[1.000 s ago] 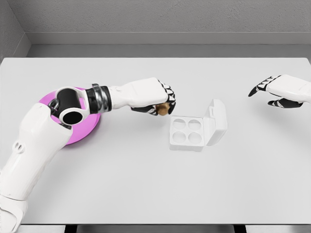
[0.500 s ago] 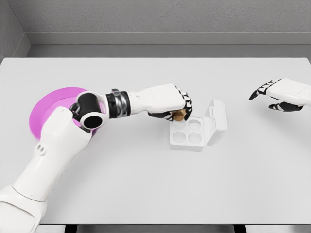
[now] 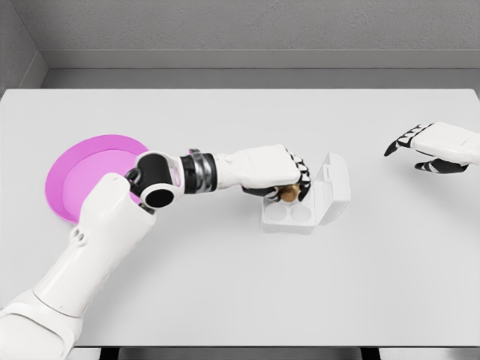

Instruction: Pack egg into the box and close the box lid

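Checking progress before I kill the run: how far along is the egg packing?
Done: the egg is picked up, and the pink plate is bare. In hand: the left robot hand holds it over the back cups of the open box. Left: release the egg and shut the lid. The right robot hand idles far right.
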`<control>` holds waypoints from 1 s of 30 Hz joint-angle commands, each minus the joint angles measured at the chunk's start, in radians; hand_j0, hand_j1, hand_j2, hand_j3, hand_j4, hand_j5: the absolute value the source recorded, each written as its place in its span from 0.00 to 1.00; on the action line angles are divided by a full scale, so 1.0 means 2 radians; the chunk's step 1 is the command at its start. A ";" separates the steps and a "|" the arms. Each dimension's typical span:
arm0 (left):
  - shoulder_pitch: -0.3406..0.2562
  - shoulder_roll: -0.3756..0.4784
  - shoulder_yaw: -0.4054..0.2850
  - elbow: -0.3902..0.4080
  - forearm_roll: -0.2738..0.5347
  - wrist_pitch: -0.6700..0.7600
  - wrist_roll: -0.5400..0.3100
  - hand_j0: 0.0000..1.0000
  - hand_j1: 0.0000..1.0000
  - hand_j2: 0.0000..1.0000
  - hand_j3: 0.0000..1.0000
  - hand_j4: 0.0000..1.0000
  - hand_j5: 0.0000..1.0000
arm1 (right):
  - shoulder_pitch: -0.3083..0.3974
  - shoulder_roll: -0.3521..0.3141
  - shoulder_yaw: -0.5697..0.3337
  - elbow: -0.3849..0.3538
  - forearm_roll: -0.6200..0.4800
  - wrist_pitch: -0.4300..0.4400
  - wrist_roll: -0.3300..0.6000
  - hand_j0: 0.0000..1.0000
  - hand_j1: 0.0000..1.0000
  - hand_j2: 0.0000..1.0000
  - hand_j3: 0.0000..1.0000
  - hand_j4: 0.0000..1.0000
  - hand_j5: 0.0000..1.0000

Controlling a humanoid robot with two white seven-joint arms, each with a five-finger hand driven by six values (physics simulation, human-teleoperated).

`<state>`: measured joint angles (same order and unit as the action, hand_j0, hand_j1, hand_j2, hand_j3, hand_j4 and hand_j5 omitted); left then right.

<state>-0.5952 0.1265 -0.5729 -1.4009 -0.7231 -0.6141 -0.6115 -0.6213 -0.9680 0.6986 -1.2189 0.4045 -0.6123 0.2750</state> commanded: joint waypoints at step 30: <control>0.000 -0.006 0.003 0.008 0.006 0.002 0.000 0.69 0.69 0.69 0.69 0.69 0.69 | 0.000 0.000 -0.001 -0.001 -0.003 0.001 0.000 0.70 0.70 0.70 0.70 0.70 0.70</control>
<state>-0.5952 0.1115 -0.5670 -1.3836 -0.7211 -0.6138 -0.6114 -0.6213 -0.9667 0.6974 -1.2208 0.4046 -0.6123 0.2741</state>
